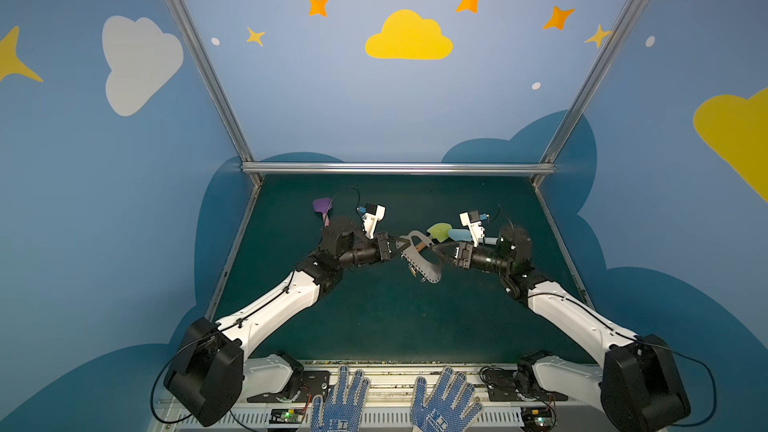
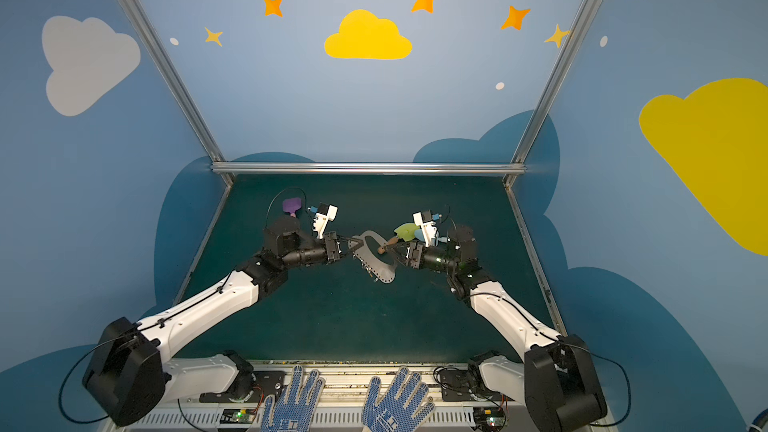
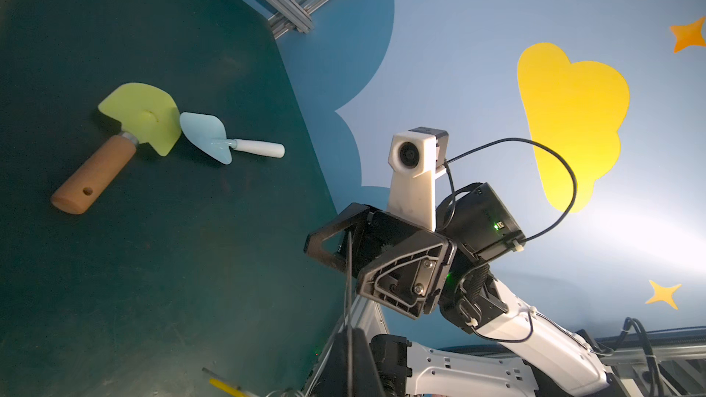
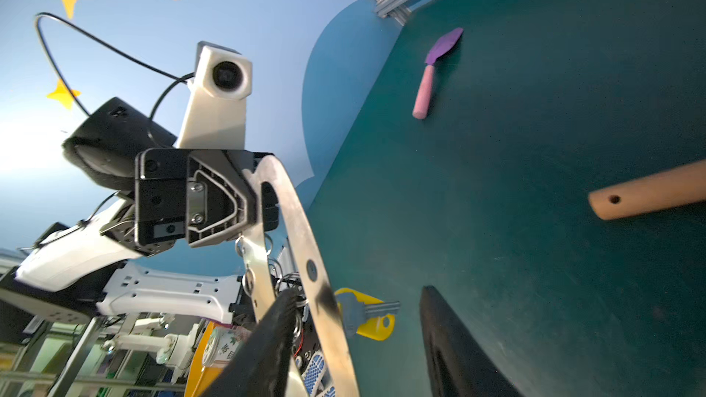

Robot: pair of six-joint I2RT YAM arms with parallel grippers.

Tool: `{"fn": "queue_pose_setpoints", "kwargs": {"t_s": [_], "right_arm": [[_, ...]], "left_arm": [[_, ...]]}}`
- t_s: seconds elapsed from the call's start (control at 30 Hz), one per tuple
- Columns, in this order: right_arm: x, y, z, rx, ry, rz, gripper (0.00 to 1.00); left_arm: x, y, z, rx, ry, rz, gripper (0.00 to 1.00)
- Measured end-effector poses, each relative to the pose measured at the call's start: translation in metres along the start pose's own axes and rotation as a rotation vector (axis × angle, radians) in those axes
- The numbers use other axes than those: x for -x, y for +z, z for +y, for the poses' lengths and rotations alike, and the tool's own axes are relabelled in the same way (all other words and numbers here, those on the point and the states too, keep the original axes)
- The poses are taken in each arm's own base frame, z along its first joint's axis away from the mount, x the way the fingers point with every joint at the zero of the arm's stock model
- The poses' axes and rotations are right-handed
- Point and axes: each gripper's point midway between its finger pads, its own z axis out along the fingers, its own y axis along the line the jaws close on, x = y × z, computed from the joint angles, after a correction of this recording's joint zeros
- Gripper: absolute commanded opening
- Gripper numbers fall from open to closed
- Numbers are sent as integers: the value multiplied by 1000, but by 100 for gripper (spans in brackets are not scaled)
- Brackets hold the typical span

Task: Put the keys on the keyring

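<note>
The keys (image 4: 365, 313), a small silver metal key and a flat yellow tag on a thin ring, show in the right wrist view just behind the lower bar of the keyring (image 4: 305, 246). The keyring is a flat grey oval metal plate with an oblong cut-out and a row of edge holes. I cannot tell whether the keys' ring is threaded through one of those holes.

The left tool (image 4: 250, 200) is clamped on the plate's narrow end and holds it up off the dark green desk (image 1: 374, 326). In both top views it comes in from nine o'clock of the plate. The right tool (image 1: 437, 256) reaches in from three o'clock with its jaws apart. One finger is close to the plate's bar and the other is well clear, and it grips nothing.

The keys look light, stiff and slick, and free to swing. Their thin ring would likely slip out of a pinch. The better hold is probably flat across the key's head or the yellow tag, with the ring left free.

At one o'clock of the plate lies a yellow-green toy shovel with a wooden handle (image 3: 145, 112), with a pale blue trowel (image 3: 208, 137) just beside it. A purple scoop with a pink handle (image 4: 443, 47) lies well apart at ten o'clock. Blue dotted work gloves (image 1: 343, 401) rest on the front rail at six o'clock.
</note>
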Motion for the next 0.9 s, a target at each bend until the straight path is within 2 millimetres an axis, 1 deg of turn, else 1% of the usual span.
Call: {"fn": "queue_pose_setpoints", "kwargs": {"t_s": [0.13, 0.17, 0.2, 0.27, 0.33, 0.37, 0.4, 0.57, 0.67, 0.73, 0.83, 0.9], "right_arm": [[0, 0, 11, 54, -5, 14, 14], [-1, -1, 13, 61, -8, 19, 7], [-2, -1, 16, 76, -14, 25, 1], [0, -4, 24, 102, -38, 23, 0], [1, -6, 32, 118, -64, 19, 0], [1, -7, 34, 119, -71, 19, 0], [0, -7, 33, 114, -74, 18, 0], [-4, -10, 22, 41, -69, 16, 0], [-5, -13, 18, -21, -84, 13, 0], [-1, -14, 19, -56, -107, 8, 0], [3, -11, 23, -81, -152, 3, 0], [0, -6, 23, -91, -164, 11, 0]], "left_arm": [[1, -1, -2, -11, -3, 3, 4], [1, -1, -1, -10, -6, 1, 5], [2, -2, 1, -2, -14, -2, 7], [3, -3, 6, 7, -31, -1, 22], [3, -4, 14, 32, -49, -8, 41], [3, -5, 17, 41, -55, -13, 47], [4, -6, 20, 51, -67, -19, 50], [14, -16, 42, 115, -104, -86, 62], [16, -28, 56, 165, -131, -133, 63], [16, -36, 64, 205, -146, -166, 65], [18, -49, 71, 250, -158, -220, 67], [17, -57, 75, 270, -168, -250, 67]]}}
